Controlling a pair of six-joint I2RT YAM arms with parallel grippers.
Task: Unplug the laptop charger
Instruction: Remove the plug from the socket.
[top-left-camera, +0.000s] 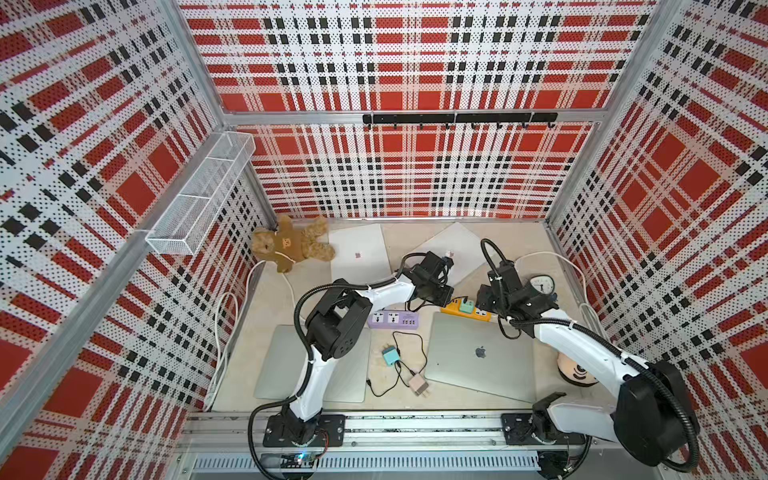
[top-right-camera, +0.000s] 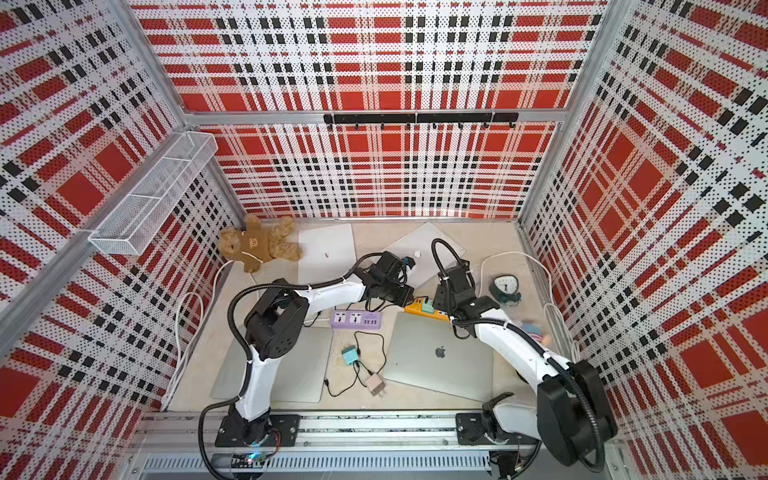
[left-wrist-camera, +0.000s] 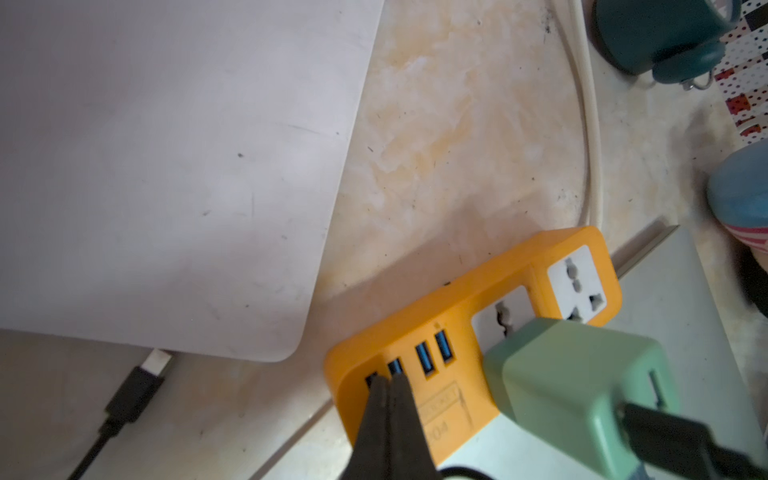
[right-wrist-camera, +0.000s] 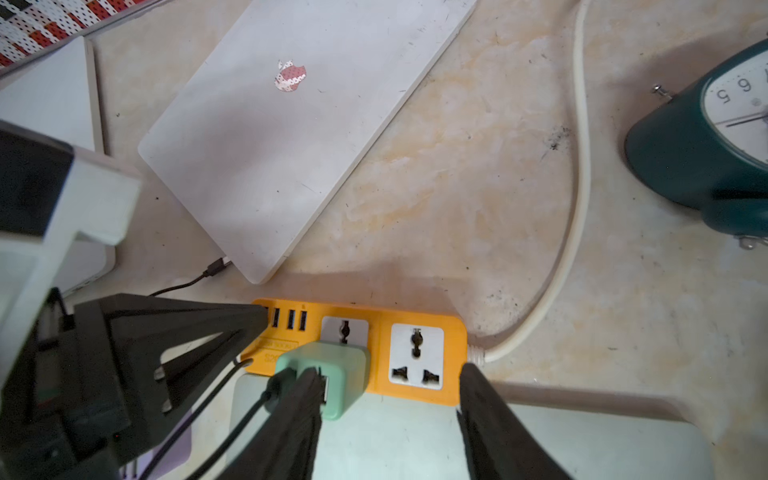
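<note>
An orange power strip (right-wrist-camera: 378, 332) lies on the table between two laptops. A pale green charger (right-wrist-camera: 332, 361) is plugged into its socket nearest the USB ports, with a black cable (left-wrist-camera: 685, 440) coming out of it. My left gripper (left-wrist-camera: 388, 376) is shut, its tips resting on the strip's USB end. My right gripper (right-wrist-camera: 390, 372) stands open over the strip: both fingers are still in the air, neither touching the charger. Both top views show the strip (top-left-camera: 451, 309) and the charger (top-right-camera: 426, 305) between the two grippers.
A white laptop (right-wrist-camera: 291, 145) lies behind the strip, with a black USB-C plug (left-wrist-camera: 137, 386) by its corner. A silver laptop (top-left-camera: 478, 353) touches the strip's near side. Nearby are a green clock (right-wrist-camera: 706, 145), a purple strip (top-left-camera: 392, 320), two loose chargers (top-left-camera: 390, 356) and a teddy bear (top-left-camera: 291, 245).
</note>
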